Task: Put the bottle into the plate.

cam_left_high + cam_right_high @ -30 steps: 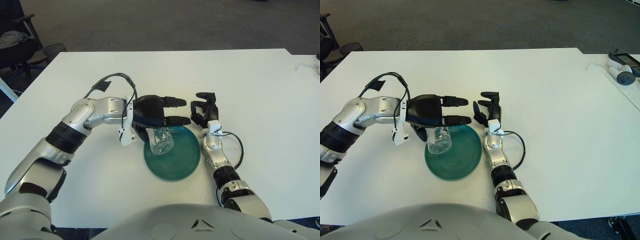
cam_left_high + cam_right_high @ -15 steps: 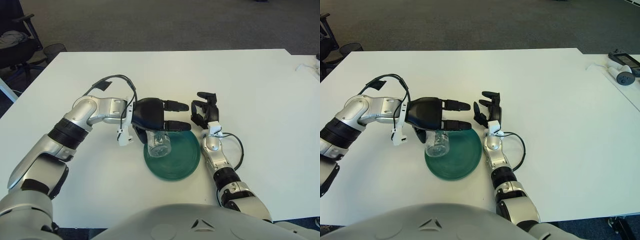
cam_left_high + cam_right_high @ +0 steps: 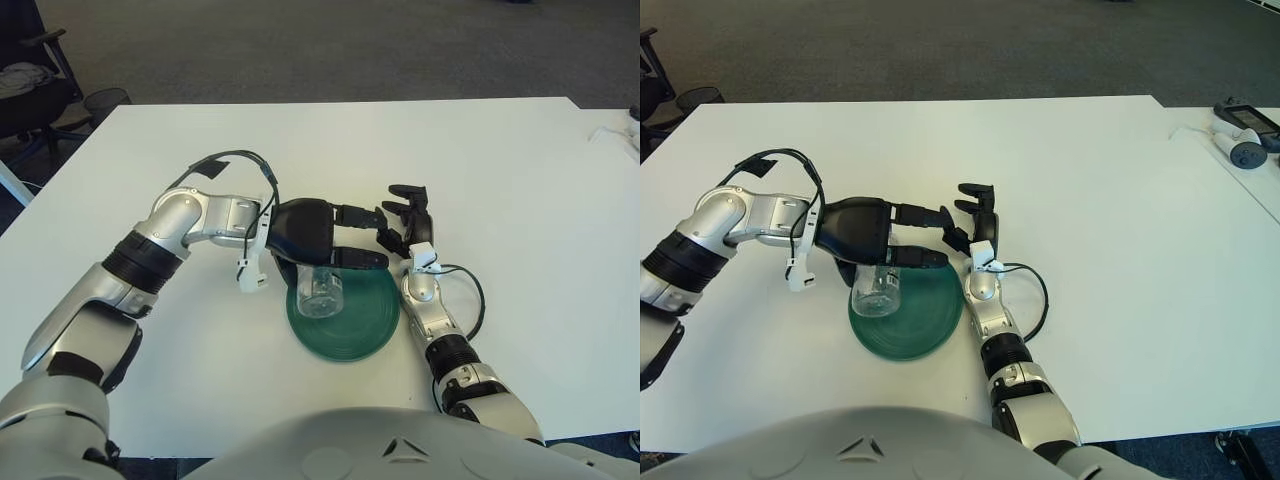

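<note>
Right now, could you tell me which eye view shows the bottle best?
Neither wins clearly: the bottle sits on the plate under the left hand in both. The left eye view shows the same, shifted right.

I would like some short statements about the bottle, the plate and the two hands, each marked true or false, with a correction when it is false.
1. The plate is red. False: it is dark green.
2. The left hand is above the bottle, over the plate's left part. True.
3. The bottle is opaque white. False: it is clear, and the plate shows through it.
4. The right hand is beside the plate's upper right edge. True.
5. The right hand holds the bottle. False: it holds nothing; the bottle is under the left hand.
</note>
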`<state>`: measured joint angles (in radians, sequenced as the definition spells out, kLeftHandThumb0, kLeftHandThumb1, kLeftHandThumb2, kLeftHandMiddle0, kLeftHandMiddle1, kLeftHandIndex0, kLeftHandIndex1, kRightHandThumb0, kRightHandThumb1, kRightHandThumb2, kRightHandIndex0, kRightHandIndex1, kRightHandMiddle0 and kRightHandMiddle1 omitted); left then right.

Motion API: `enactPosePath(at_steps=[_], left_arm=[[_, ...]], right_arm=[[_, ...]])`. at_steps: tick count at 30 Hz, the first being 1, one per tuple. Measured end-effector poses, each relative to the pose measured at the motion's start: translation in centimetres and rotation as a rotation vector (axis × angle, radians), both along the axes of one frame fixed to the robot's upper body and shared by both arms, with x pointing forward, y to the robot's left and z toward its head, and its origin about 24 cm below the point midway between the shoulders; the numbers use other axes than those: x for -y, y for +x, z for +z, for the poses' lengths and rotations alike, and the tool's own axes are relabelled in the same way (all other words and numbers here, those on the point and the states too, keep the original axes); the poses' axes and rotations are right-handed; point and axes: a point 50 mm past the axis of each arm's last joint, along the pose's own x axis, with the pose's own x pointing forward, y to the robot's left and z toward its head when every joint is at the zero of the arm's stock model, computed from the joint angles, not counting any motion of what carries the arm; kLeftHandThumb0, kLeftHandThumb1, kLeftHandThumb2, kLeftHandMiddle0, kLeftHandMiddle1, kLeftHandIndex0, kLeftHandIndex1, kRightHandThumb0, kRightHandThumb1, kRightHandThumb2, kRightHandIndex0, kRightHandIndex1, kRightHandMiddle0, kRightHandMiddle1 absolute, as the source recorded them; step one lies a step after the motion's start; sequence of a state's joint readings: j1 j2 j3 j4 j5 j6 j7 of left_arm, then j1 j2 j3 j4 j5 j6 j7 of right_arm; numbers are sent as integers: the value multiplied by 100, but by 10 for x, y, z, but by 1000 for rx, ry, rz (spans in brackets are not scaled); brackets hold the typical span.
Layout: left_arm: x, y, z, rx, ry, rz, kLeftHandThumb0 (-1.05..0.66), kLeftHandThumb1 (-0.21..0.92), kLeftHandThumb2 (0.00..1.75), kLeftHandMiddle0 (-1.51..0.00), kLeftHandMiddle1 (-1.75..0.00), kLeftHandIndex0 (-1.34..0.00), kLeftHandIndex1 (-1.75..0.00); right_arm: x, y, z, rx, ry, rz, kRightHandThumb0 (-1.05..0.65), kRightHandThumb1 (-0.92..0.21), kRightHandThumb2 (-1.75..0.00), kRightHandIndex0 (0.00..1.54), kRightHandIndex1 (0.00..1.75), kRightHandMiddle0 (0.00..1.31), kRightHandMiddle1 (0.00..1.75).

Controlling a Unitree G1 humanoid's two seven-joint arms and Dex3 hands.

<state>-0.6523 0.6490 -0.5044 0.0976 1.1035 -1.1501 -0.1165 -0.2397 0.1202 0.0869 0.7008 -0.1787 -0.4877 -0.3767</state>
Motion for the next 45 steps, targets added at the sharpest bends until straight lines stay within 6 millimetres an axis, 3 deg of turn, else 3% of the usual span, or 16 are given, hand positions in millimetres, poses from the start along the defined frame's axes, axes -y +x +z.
enactPosePath(at_steps=[10, 12, 18, 35, 45], left_arm=[[1, -1, 1, -37, -12, 2, -105, 92, 78, -5, -1, 0, 0], [2, -1, 2, -43, -24, 6, -105, 92, 79, -5, -1, 0, 0], [5, -1, 4, -53, -57, 21, -105, 92, 82, -4, 0, 0, 0], [15, -7, 12, -44, 55, 228, -105, 92, 103, 0, 0, 0, 0], [17, -9, 13, -51, 124, 267, -105, 92, 101, 0, 0, 0, 0]], right_arm=[[1, -3, 0, -2, 10, 19, -45, -59, -93, 30, 108, 8, 154], [1, -3, 0, -4, 12, 26, -39, -76, -71, 30, 113, 17, 165], [1, -1, 1, -36, 1, 18, -35, -89, -53, 28, 116, 21, 172], [4, 1, -1, -74, -7, -27, -35, -92, -49, 28, 111, 21, 172], [5, -1, -2, -39, 10, -50, -35, -92, -49, 29, 116, 21, 173]])
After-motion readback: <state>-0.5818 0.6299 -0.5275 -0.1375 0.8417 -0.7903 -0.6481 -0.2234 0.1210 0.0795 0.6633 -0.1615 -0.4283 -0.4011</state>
